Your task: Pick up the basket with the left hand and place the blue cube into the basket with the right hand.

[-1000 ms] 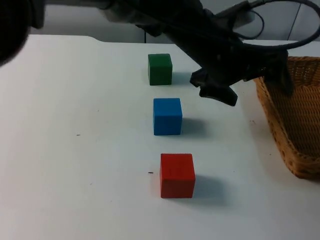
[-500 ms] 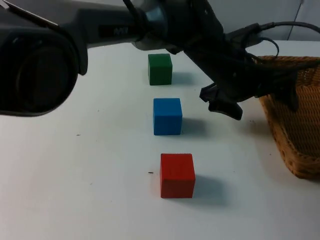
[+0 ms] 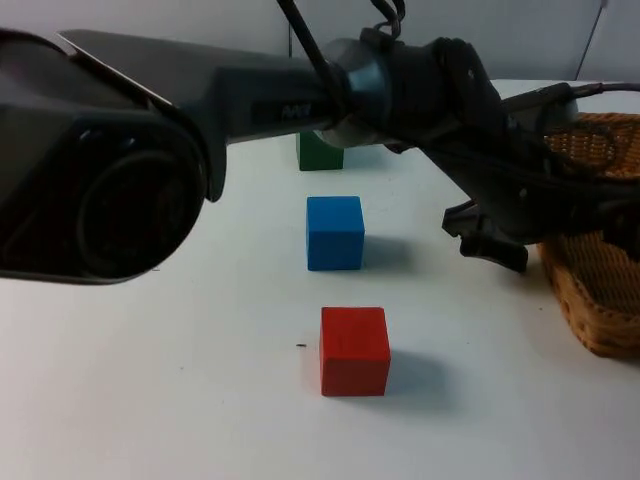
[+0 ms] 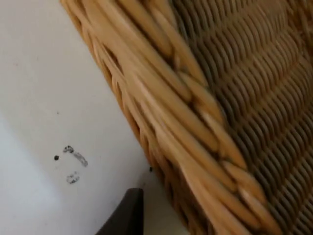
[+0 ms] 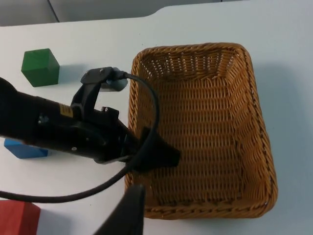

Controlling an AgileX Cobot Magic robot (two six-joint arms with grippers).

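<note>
Left gripper (image 3: 500,240) has swung across worktop (image 3: 150,380) to basket (image 3: 600,300) near rim, fingers straddling wall, wide, not yet clamped. Blue cube (image 3: 335,232) untouched mid-worktop. Right gripper (image 5: 129,205) waits above; fingers' state unclear.

Three cubes sit on the bench: one green cube (image 3: 318,152), one blue cube (image 3: 335,233), one red cube (image 3: 354,350). One wicker basket (image 3: 595,300).

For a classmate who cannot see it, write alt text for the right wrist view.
The left claw reaches over the near rim of an empty wicker basket standing on the white table. Beside the arm lie a green cube, part of a blue cube and a corner of a red cube.
</note>
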